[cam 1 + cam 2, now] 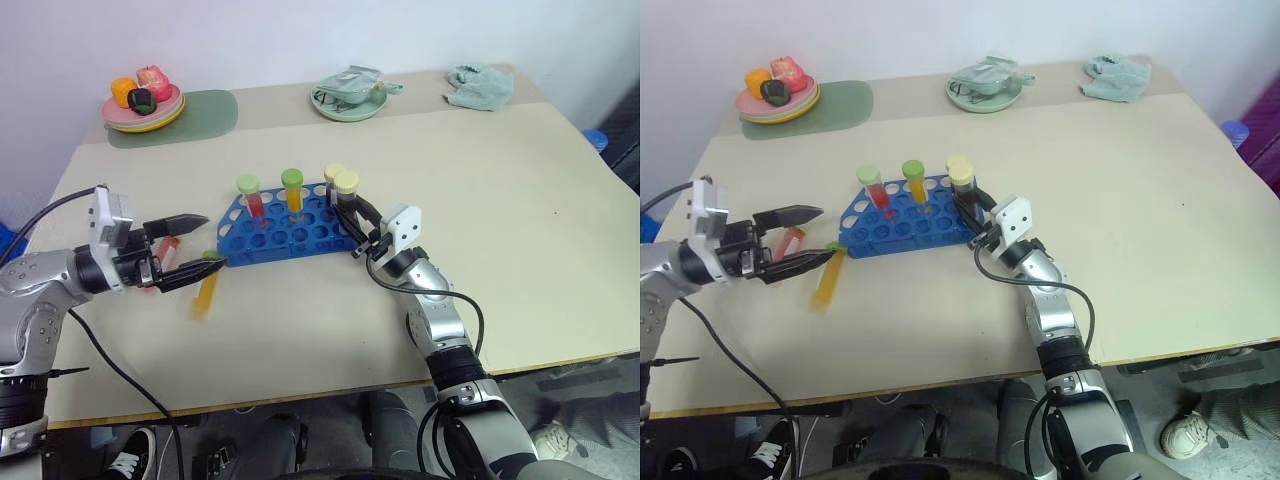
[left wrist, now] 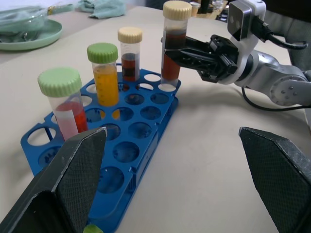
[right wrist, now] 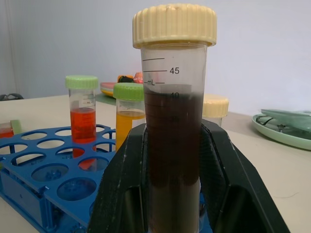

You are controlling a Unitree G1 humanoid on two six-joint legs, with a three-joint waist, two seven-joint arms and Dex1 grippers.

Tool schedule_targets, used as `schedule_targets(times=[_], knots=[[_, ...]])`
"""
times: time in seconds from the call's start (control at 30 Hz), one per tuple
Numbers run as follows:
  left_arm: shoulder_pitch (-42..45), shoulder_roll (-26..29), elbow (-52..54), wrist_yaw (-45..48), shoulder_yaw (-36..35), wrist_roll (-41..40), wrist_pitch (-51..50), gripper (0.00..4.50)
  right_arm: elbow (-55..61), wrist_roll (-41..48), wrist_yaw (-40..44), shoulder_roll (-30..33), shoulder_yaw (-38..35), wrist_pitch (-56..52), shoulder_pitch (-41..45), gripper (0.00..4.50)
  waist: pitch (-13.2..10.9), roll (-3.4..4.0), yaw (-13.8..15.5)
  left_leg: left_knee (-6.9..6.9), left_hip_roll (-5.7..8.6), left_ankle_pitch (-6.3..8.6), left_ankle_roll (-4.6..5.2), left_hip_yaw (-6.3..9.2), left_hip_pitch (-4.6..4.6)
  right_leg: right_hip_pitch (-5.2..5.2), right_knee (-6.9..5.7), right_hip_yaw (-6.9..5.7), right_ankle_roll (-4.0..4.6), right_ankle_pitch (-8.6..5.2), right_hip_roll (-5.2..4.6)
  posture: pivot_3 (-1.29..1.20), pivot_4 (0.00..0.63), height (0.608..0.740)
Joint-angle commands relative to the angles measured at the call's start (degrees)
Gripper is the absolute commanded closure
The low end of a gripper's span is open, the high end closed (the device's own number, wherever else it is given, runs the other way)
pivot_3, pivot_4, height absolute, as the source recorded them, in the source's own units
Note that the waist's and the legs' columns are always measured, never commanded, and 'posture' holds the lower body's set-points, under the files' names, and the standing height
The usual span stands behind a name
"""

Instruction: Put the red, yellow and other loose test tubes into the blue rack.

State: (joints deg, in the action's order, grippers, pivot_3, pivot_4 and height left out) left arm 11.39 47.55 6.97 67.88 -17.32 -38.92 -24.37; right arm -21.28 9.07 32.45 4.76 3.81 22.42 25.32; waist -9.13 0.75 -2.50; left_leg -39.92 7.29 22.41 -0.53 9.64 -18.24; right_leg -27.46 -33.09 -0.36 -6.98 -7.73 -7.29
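Observation:
The blue rack stands mid-table and holds a green-capped red tube, a green-capped yellow tube and a cream-capped tube. My right gripper is shut on a cream-capped dark brown tube, upright at the rack's right end, its lower end at a hole. My left gripper hangs open left of the rack. A loose red tube lies on the table between its fingers as seen from above. A loose yellow tube lies by the lower fingertip, green cap toward the rack.
At the back left, a plate of toy fruit sits on a green mat. A green plate with a plastic bag and a teal cloth lie along the back edge. Bare tabletop stretches right of the rack.

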Motion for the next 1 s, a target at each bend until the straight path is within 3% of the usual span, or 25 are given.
schedule_targets(times=[0.03,0.5,0.73,0.77,1.0], knots=[[0.19,0.67,2.98,-1.18,-1.94,-1.07,-0.34,0.00,0.01,-0.37,0.07,-1.06,1.03,1.06,0.40,3.73,0.00,0.00,-0.05,0.00,0.00,0.00,0.00,0.00,0.00,0.00,0.00,0.00,0.00,0.00,0.00,0.00,0.150,0.740],[1.70,0.76,7.59,-5.65,-1.56,-2.74,-4.62,0.00,-2.13,1.04,1.81,-1.78,0.75,0.21,1.44,3.73,0.00,0.00,-0.07,0.00,-0.09,0.02,-0.03,-0.04,0.01,-0.03,0.00,0.04,0.02,0.01,0.09,0.00,0.150,0.740],[1.80,0.58,6.37,-5.25,-1.48,-2.43,-4.20,0.00,-1.26,2.19,2.30,-0.86,-0.71,-1.04,1.87,0.29,0.00,0.00,-0.04,0.00,-0.14,0.04,-0.06,-0.05,0.01,-0.04,0.01,0.05,0.04,0.02,0.15,0.00,0.150,0.740],[1.59,0.58,5.93,-4.95,-1.57,-2.27,-3.92,0.00,-0.91,2.30,2.33,-0.50,-0.92,-1.26,1.76,0.09,0.00,0.01,-0.01,0.00,-0.14,0.04,-0.06,-0.05,0.01,-0.03,0.01,0.05,0.04,0.02,0.15,0.00,0.150,0.740],[0.09,0.90,3.98,-3.78,-2.33,-0.78,-1.78,0.00,5.98,3.51,4.75,5.46,-2.44,-4.95,-0.71,0.09,-0.01,0.02,0.05,0.00,-0.14,0.05,-0.06,-0.06,0.01,-0.03,0.02,0.05,0.04,0.02,0.15,0.00,0.150,0.740]])
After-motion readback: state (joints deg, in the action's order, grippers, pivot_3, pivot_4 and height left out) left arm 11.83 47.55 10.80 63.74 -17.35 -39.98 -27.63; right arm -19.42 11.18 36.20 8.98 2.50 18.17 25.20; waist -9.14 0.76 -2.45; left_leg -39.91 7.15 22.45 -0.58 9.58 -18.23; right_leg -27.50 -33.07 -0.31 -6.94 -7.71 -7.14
